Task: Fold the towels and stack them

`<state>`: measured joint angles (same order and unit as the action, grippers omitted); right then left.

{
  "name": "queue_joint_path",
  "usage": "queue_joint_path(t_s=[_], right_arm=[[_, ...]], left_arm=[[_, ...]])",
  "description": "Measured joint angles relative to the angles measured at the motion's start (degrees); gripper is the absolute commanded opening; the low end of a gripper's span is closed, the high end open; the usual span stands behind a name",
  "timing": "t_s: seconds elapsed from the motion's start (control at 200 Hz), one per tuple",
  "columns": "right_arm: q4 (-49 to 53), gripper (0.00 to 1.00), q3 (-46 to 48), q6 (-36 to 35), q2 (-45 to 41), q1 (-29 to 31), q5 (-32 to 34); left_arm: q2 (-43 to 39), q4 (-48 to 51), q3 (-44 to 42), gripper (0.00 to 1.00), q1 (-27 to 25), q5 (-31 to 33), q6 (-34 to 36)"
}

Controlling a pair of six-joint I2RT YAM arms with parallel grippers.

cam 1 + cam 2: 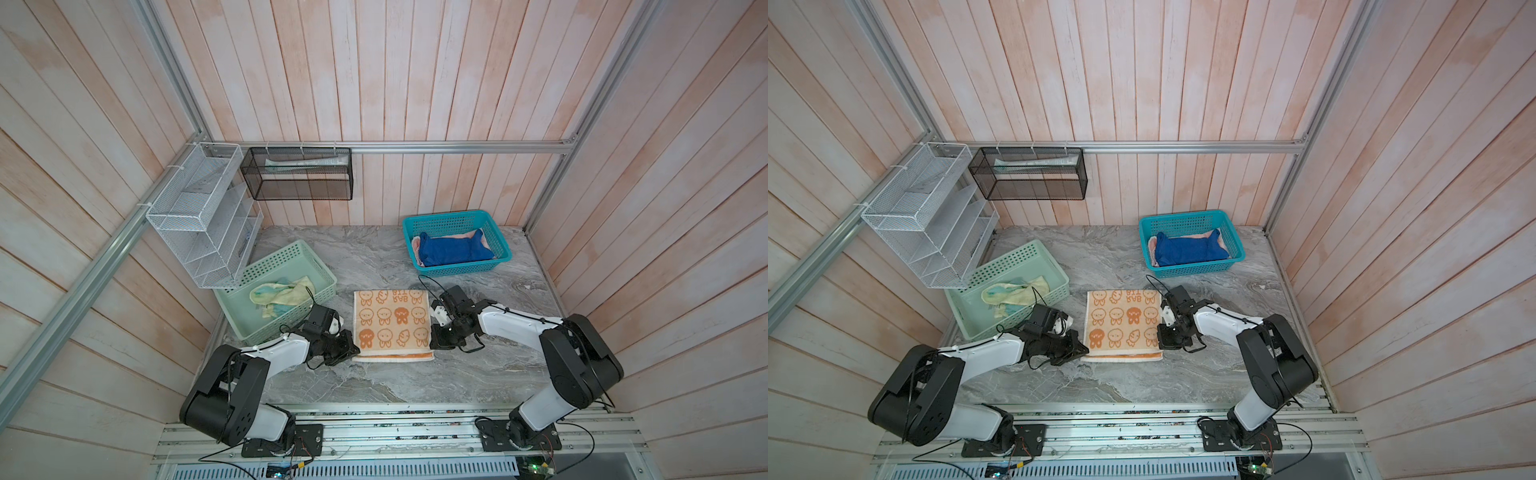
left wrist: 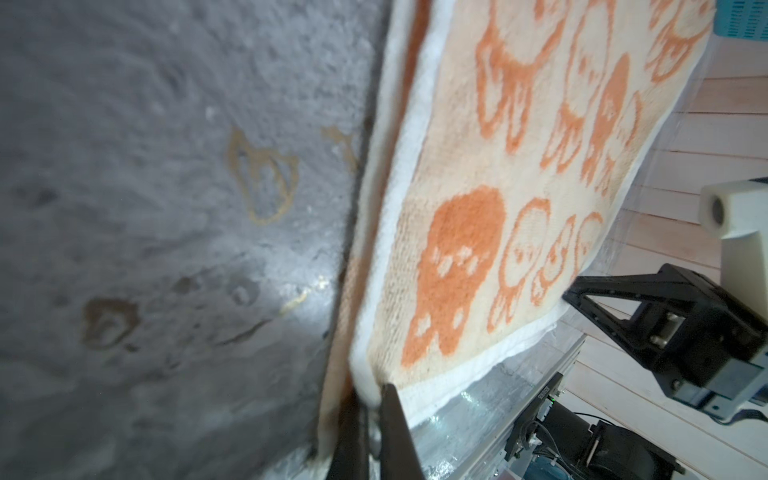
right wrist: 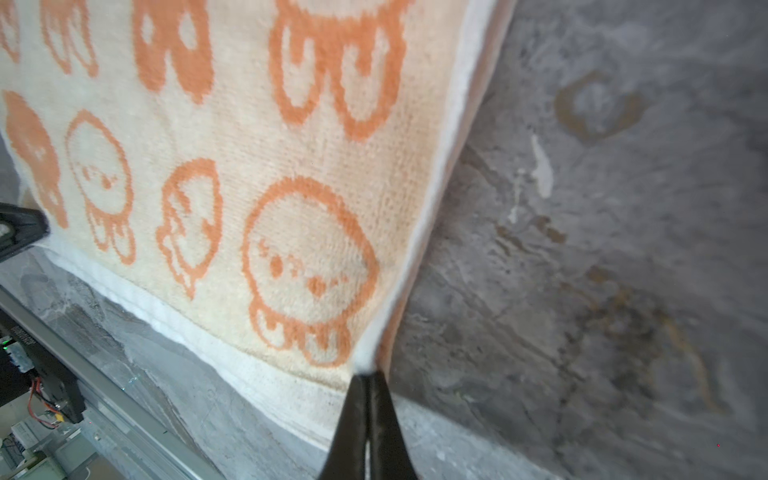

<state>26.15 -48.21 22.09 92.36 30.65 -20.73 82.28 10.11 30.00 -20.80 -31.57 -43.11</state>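
The orange-and-cream towel (image 1: 392,322) (image 1: 1124,321) with cartoon figures lies doubled on the grey marble table (image 1: 374,257), its lower layer showing along the front edge. My left gripper (image 1: 355,349) (image 1: 1086,350) (image 2: 374,401) is shut on the upper layer's front left corner. My right gripper (image 1: 432,344) (image 1: 1160,341) (image 3: 368,376) is shut on the front right corner. A blue towel (image 1: 453,250) lies crumpled over a pink towel (image 1: 468,235) in the teal basket (image 1: 449,216). A pale yellow towel with teal patches (image 1: 282,293) sits bunched in the mint-green basket (image 1: 286,254).
A white wire rack (image 1: 199,216) hangs on the left wall and a black mesh rack (image 1: 297,174) on the back wall at the left. Wooden walls close in three sides. An aluminium rail (image 1: 399,432) carries both arm bases along the table's front edge.
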Motion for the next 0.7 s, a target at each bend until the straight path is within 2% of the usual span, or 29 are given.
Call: queue_joint_path(t_s=[0.175,0.41,0.575,0.685,0.7], right_arm=[[2.1,0.00,-2.3,0.2,-1.6,0.0,1.5],[5.6,0.00,-3.4,2.4,-11.1,1.0,3.0],[4.0,0.00,0.7,6.0,-14.6,4.5,2.7],[2.1,0.00,6.3,8.0,-13.1,5.4,1.7],[2.0,0.04,6.8,8.2,-12.7,5.4,1.5]], left_arm=[[-0.3,1.4,1.6,0.00,0.0,0.5,0.0],[-5.9,6.2,6.6,0.00,0.3,1.2,0.5],[-8.6,7.6,5.9,0.00,0.4,1.8,0.4],[-8.3,7.0,2.1,0.14,0.4,1.8,0.2],[-8.2,7.0,1.7,0.17,0.4,1.8,-0.1]])
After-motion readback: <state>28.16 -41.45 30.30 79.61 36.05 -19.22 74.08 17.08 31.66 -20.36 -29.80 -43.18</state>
